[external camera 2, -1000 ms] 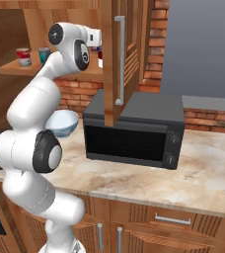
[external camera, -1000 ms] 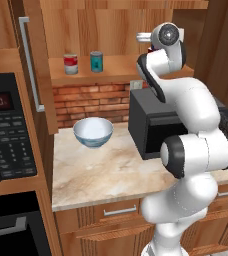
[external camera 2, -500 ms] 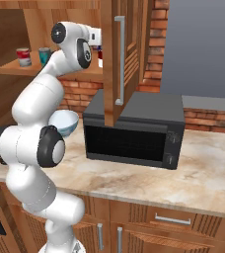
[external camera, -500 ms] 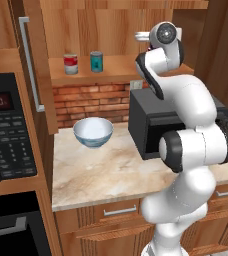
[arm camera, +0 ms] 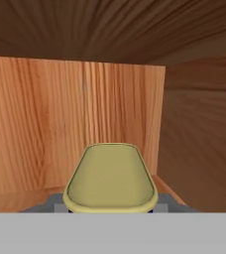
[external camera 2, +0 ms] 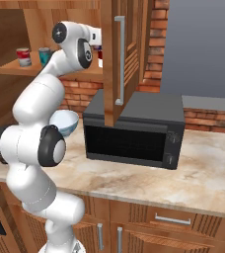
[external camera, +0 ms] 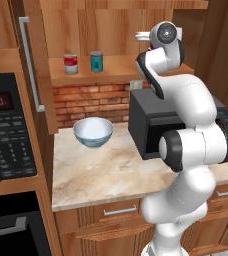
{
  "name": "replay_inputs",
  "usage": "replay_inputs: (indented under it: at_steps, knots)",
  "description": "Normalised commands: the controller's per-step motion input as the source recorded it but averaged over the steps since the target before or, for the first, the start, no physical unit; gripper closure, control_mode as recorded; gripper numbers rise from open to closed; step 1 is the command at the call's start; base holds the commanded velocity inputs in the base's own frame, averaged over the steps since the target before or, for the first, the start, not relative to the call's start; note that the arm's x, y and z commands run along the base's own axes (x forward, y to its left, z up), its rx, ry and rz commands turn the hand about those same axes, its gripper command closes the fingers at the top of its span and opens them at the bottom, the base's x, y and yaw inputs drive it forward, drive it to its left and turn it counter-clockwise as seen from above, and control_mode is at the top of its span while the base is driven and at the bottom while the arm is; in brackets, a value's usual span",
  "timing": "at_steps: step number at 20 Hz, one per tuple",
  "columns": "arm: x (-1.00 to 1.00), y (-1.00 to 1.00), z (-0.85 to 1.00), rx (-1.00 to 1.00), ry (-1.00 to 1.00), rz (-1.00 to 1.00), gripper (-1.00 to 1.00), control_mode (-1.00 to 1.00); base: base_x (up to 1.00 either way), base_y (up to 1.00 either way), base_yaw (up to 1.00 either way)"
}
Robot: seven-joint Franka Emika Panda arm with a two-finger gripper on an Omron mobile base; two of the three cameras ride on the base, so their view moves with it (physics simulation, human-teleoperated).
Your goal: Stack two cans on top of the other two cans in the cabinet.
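- Above the counter, the light brown wood-grain wall cabinet (external camera: pixel 121 66) is standing open. One door (external camera 2: pixel 112 59) with a long silver bar handle (external camera 2: pixel 119 59) is swinging out over the microwave. A second door (external camera: pixel 36 75) is hanging open at the left.
- Below it, the beige marbled stone counter (external camera: pixel 101 175) is running along the red brick wall (external camera: pixel 96 97), over wooden drawers with short silver handles.
- The white Franka arm (external camera: pixel 186 125) is rising in front of the counter and bending at the top, so that its hand is reaching into the right part of the cabinet.
- The black box-shaped microwave (external camera 2: pixel 134 133) is sitting on the counter under the cabinet, just behind the arm.
- The black oven control panel (external camera: pixel 8 130) is showing at the far left.
- The pale blue round bowl (external camera: pixel 93 132) is resting upright on the counter, left of the microwave.
- The silver can with a red and white label (external camera: pixel 70 64) and the teal can with silver rims (external camera: pixel 96 61) are standing upright side by side at the left of the plank shelf, well apart from the hand.
- In the hand view, the gripper (arm camera: pixel 110 208) is clenching its fingers on a yellow-topped can (arm camera: pixel 110 178), close to the cabinet's back corner. Whether this can is resting on anything cannot be told.
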Motion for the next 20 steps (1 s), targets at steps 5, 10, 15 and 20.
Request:
replay_inputs:
  at_steps: [5, 10, 15, 20]
  knots:
    - [0.04, -0.15, 0.00, 0.00, 0.00, 0.00, 1.00, -1.00, 0.00, 0.00, 0.00]
    - [0.04, -0.09, 0.00, 0.00, 0.00, 0.00, 1.00, -1.00, 0.00, 0.00, 0.00]
    - [0.09, -0.01, -0.06, 0.00, 0.00, 0.00, 1.00, -1.00, 0.00, 0.00, 0.00]
    - [0.05, 0.00, -0.03, 0.01, 0.00, 0.04, 1.00, -1.00, 0.00, 0.00, 0.00]
